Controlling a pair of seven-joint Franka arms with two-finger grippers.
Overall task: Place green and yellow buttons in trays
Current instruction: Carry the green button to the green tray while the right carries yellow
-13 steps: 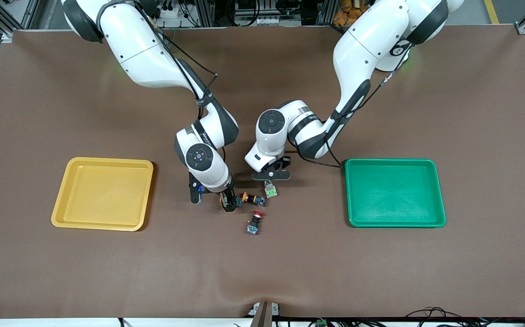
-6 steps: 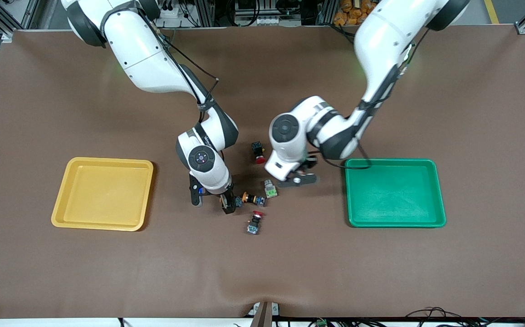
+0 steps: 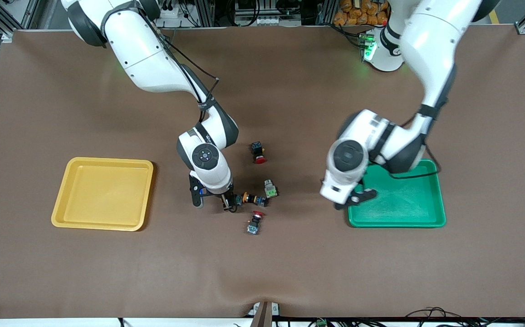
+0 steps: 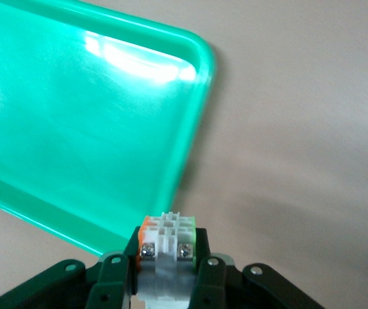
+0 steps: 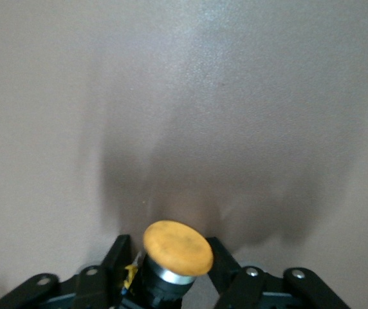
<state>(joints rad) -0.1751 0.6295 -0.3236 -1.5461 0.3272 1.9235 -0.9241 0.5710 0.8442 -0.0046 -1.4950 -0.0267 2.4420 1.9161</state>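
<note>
Even overhead light leaves soft shadows under both arms on the bench [image 3: 289,263]. White glare streaks the green tray [image 4: 74,116]; both wrist views look soft.

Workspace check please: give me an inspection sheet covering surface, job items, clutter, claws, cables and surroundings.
Surface: brown mat, a ripple at the edge nearest the front camera.
Job items: yellow tray and green tray hold no buttons; one green button and one yellow button lie mid-table, touching.
Clutter: two red buttons, one farther from the front camera than the pair, one nearer.
Claws: left claw shut on a green button over the green tray's rim; right claw closing on a yellow button, low over the mat beside the mid-table pair.
Cables: black leads along both arms.
Surroundings: frame posts and wiring past the table edge.
</note>
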